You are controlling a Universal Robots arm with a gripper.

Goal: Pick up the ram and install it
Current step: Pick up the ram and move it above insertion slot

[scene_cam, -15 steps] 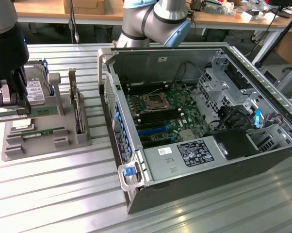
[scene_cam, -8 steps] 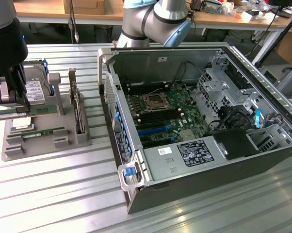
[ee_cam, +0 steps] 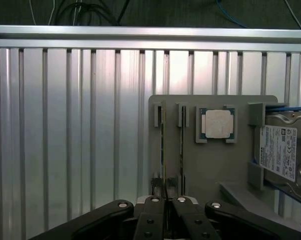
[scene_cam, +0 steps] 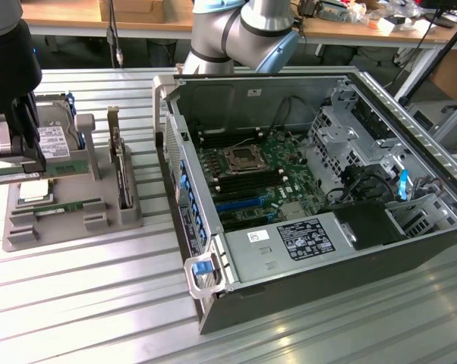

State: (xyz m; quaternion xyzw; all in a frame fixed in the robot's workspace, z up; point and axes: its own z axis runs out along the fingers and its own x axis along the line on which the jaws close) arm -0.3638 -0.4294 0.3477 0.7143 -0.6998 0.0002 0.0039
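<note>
Over the grey holder tray [ee_cam: 205,165], the gripper [ee_cam: 164,191] has its fingers nearly closed, pinching one ram [ee_cam: 164,145] edge-on — the pick-up step, I judge. Freeing it calls for a straight, square lift. Whether it sits in its slot or clear of it — hard to tell.

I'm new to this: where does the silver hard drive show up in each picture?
Exterior view: the hard drive is at the exterior view's left, on the far end of the gray tray.
Wrist view: the hard drive sits at one end of the gray tray, beside the square chip.
Shared landmark: the gray tray.
</note>
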